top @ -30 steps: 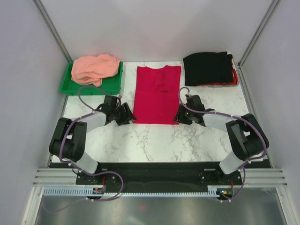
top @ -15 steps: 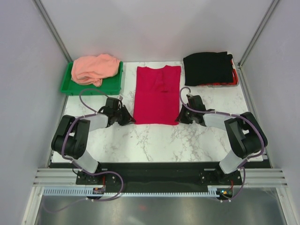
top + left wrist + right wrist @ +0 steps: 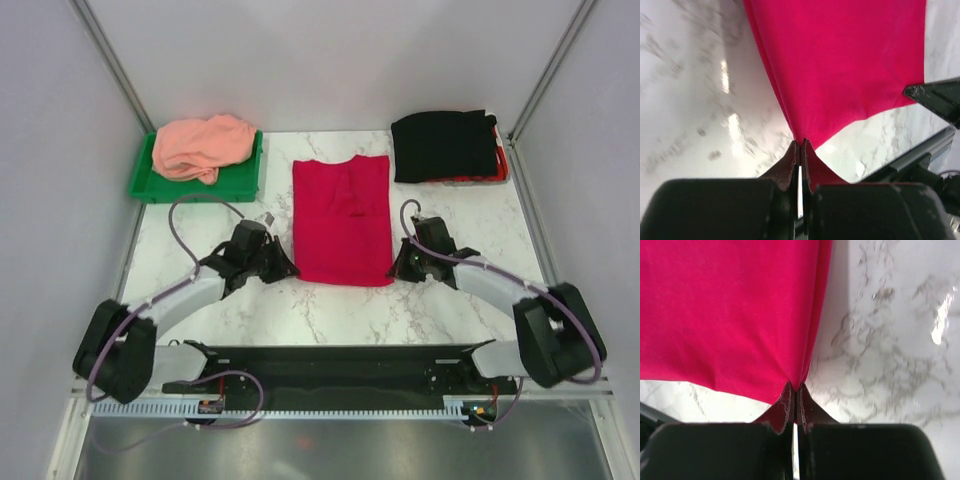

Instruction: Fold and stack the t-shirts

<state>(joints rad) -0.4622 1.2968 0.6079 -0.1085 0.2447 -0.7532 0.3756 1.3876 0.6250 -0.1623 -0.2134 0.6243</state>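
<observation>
At the near corners of the crimson-red t-shirt (image 3: 342,215), left tool (image 3: 284,270) and right tool (image 3: 399,270) clamp it.

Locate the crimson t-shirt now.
In the top view, the crimson t-shirt lies at centre, between the green tray on the left and the black t-shirt at far right, its near corners pinched by the left end effector and right end effector.

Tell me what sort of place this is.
Most likely a robotics lab test cell, not a home: plain grey panel walls enclose a marble-patterned table, a black base plate carries the left arm and right arm, and a crimson t-shirt lies near a green tray.
</observation>
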